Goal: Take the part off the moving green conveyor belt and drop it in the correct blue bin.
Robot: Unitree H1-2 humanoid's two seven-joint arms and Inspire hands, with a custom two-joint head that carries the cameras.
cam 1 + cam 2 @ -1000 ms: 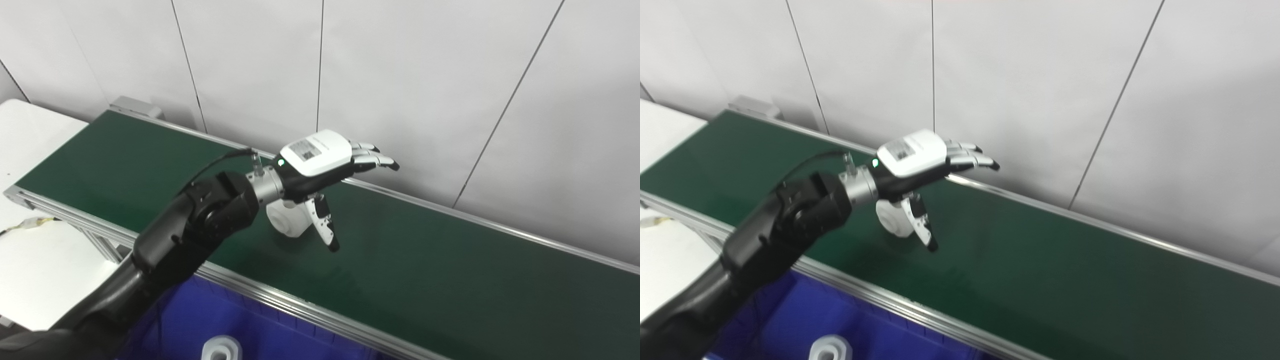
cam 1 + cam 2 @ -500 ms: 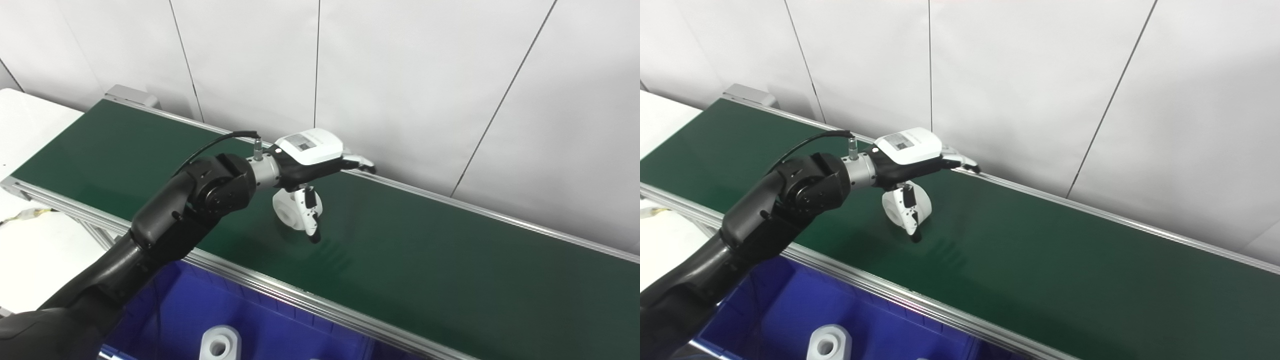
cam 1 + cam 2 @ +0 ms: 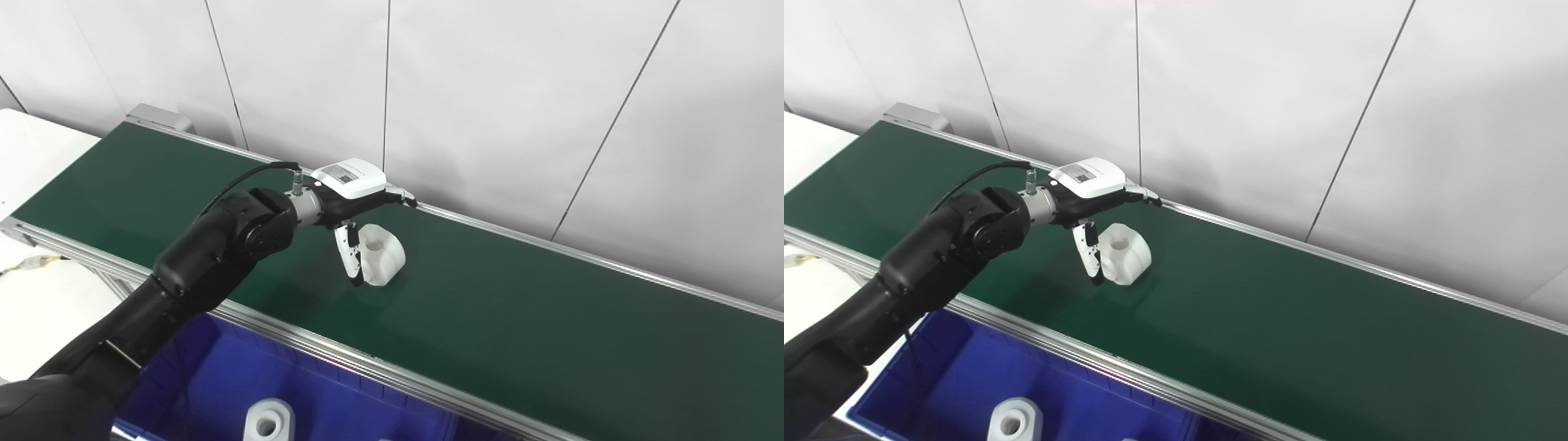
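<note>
The left hand hovers spread over the green conveyor belt, holding nothing, its thumb hanging beside the white part lying on the belt. If the fingers close late, the moving belt could carry the part away, or the thumb may knock it aside, short of the blue bin.

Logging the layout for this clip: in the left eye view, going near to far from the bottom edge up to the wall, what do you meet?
Blue bin with a white part in it → conveyor's near rail → green belt → white part on the belt → left hand → far rail → wall.
</note>
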